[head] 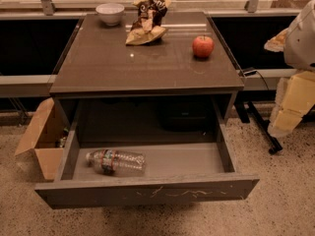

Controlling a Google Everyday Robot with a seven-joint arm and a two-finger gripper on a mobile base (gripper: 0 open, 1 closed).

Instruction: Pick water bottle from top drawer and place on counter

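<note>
The water bottle (116,161) lies on its side in the left half of the open top drawer (147,193), white cap pointing left. The drawer is pulled out toward me below the counter (147,63), a glossy dark tabletop. My gripper (289,107), cream-coloured under a white arm housing, hangs at the right edge of the view. It is beside the counter's right side, above the floor and well right of the drawer and the bottle. It holds nothing that I can see.
On the counter stand a white bowl (110,13) at the back left, a crumpled chip bag (147,21) at the back middle and a red apple (203,46) at the right. A tan cardboard box (43,139) sits on the floor left of the drawer.
</note>
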